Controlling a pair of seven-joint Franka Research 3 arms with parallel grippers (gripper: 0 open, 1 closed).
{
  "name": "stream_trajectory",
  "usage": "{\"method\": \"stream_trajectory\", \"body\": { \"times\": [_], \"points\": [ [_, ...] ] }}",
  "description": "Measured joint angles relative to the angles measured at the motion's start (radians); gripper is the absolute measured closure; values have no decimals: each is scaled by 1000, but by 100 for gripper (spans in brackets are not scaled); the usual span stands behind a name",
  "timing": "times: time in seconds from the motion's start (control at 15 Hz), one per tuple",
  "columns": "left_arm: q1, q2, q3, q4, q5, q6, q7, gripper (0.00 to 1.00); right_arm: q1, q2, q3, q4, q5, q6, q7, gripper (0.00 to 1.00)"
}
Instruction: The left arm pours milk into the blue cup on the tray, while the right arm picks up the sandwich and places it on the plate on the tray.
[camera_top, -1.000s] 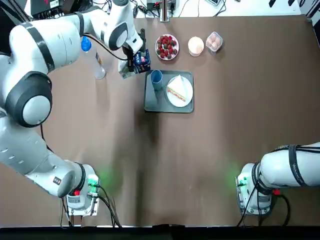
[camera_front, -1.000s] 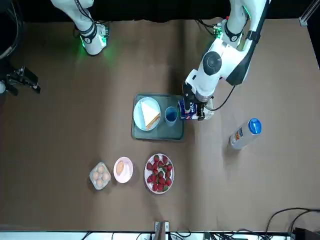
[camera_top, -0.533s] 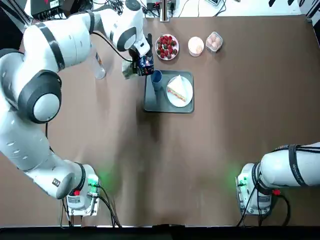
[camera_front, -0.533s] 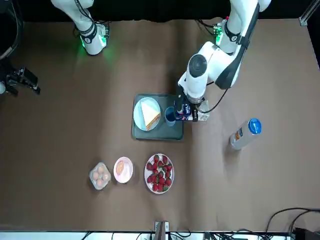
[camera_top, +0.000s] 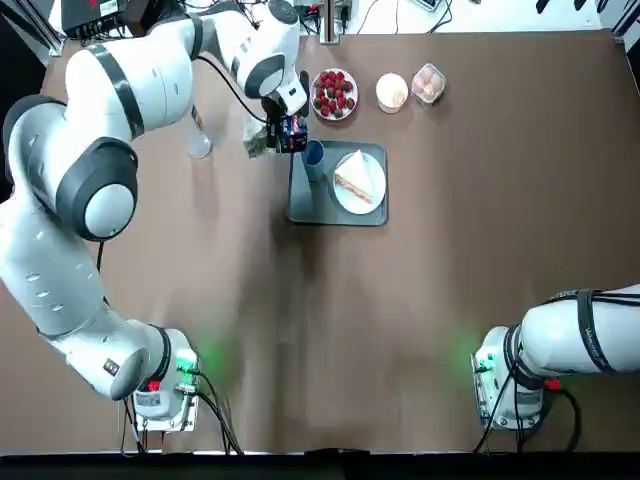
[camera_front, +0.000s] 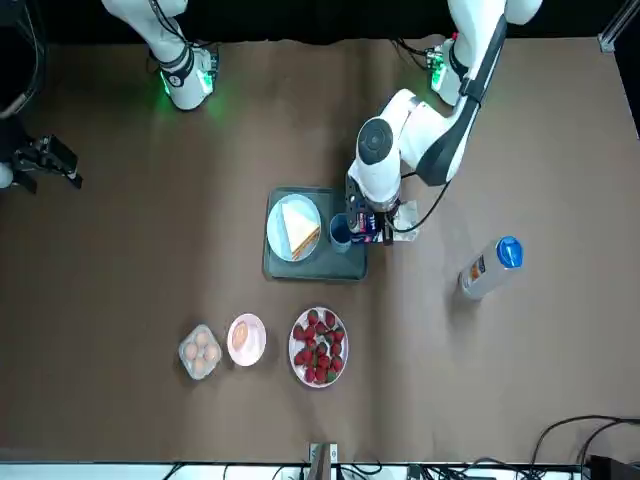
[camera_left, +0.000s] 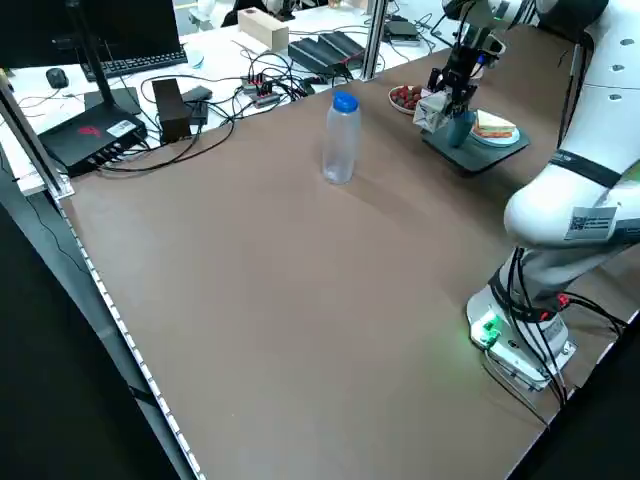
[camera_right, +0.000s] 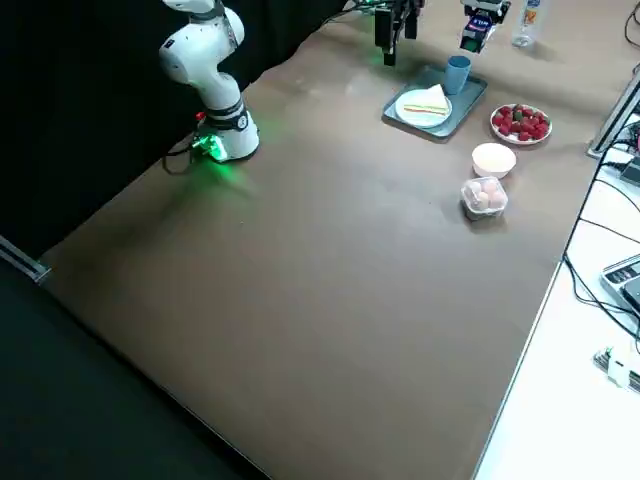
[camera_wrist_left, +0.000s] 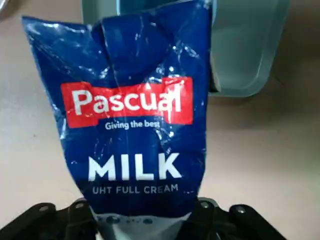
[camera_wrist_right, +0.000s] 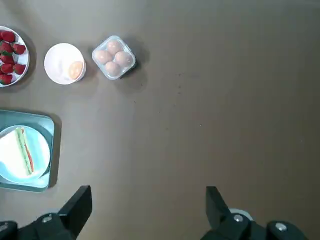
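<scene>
Left hand (camera_top: 284, 127) is clamped on the milk carton (camera_top: 291, 128), holding it just off the tray's (camera_top: 318, 208) left edge, right beside the blue cup (camera_top: 313, 155). In the left wrist view the hand grips the carton's base end, with the top end pointing toward the tray and cup. Long axis looks tilted off vertical, leaning toward the cup; exact angle can't be read from the overhead views.

Step in hand: the pour. No milk stream visible, and the cup's contents can't be made out, so I'd judge this as the start of the tilt, spout not yet clearly over the rim.

Next move, my read: get the carton's top over the cup mouth, then rotate the wrist further. The cup is narrow and sits at the tray's corner, so the margin is small; overshoot puts milk on the tray or tabletop (camera_top: 420, 300). The carton looks like a soft pack, creased in the wrist view, so a hard squeeze could push milk out early.

Sandwich (camera_top: 359, 181) already lies on the plate (camera_top: 344, 195) on the tray, so the right arm's part looks done. Right hand (camera_wrist_right: 145, 212) is parked high over the tabletop, well apart from the tray, fingers spread and holding nothing.
</scene>
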Motion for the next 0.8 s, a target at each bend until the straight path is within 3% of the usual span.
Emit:
{"method": "stream_trajectory", "body": {
  "times": [0.27,0.8],
  "points": [
    [-15,40,0,62,10,-61,-44,47,1,0,3,0,0,-2,-1,0],
    [-22,52,1,75,10,-73,-51,48,0,-1,-3,0,0,-34,-10,0]
  ]
}}
